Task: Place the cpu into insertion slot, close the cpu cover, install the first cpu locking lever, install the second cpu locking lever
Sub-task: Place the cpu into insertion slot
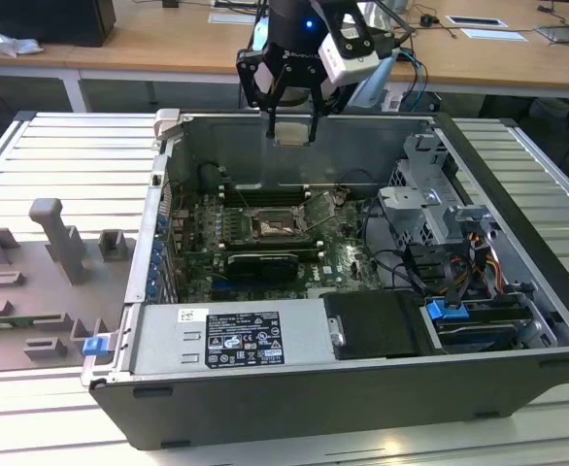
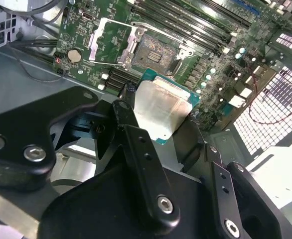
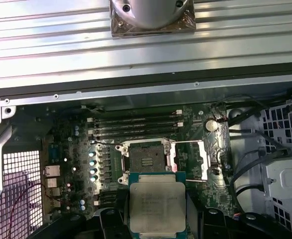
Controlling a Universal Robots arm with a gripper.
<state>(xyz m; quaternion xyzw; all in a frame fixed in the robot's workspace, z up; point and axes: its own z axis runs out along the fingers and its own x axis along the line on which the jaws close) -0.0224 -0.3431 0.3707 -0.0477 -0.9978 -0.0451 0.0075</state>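
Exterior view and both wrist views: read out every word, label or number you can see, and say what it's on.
None can be read; all the print is too small.
On the power supply, a white label: rows of print and symbols, unreadable.
On the cpu, clamped in the gripper: faint print on its metal top, unreadable.

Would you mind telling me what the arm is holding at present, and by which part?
The cpu, gripped by two opposite edges between the jaws of the gripper.
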